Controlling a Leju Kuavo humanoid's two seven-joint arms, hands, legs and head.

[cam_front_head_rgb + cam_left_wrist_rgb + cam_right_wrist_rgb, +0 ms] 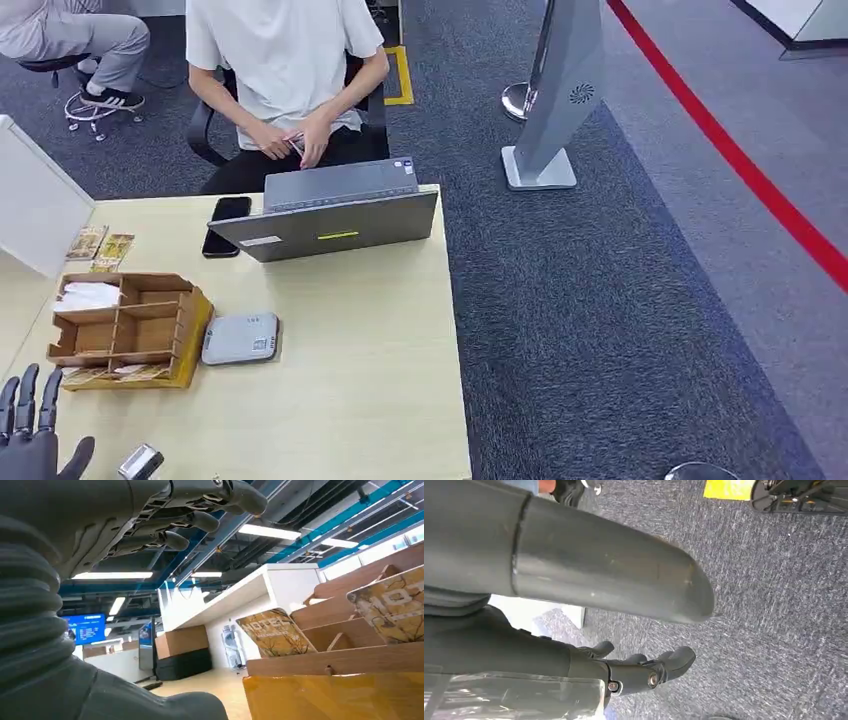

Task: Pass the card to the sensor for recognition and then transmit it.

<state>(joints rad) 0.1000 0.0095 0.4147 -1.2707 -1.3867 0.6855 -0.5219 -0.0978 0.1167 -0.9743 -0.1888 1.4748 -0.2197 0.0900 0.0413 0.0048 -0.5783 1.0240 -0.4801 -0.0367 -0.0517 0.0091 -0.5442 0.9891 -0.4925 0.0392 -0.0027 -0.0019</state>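
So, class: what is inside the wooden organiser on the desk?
The wooden organiser holds white paper in its back compartment and patterned cards in its front slot. Its dividers hide the floors of the other compartments, which otherwise look empty.

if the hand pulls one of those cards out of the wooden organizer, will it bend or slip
The cards look thin and flat with a printed, slightly glossy face, so probably light, a bit flexible and somewhat slippery in a pinch. They stand leaning in the wooden organizer, so one should slide out easily. The left hand hovers open close beside it, holding nothing.
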